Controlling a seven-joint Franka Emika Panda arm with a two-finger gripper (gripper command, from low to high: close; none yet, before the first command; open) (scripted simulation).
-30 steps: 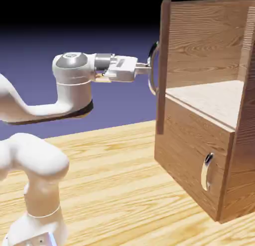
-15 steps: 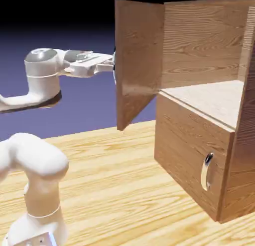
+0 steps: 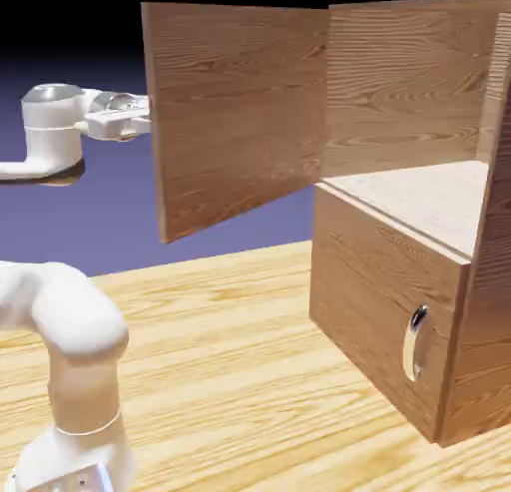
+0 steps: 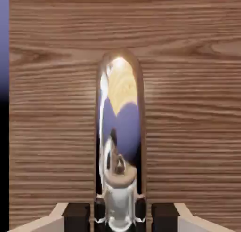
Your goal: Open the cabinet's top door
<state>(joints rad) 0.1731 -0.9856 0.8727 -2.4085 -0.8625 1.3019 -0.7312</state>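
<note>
Moved: top door (image 3: 235, 116) swung farther left, pincer (image 4: 120, 221) moving left too
Door: wide open, left of the cabinet (image 3: 389, 310)
Pincer: around the door's silver handle (image 4: 120, 123), fingertips (image 4: 76, 217) either side

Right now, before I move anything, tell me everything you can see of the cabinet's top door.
The top door is a flat, upright rectangular panel that looks like brown wood, with streaky grain. It stands wide open, joined along one upright edge to the cabinet, its inner face toward the exterior view. Its outer face carries a curved, shiny, metal-looking handle, with the gripper closed on it.
</note>
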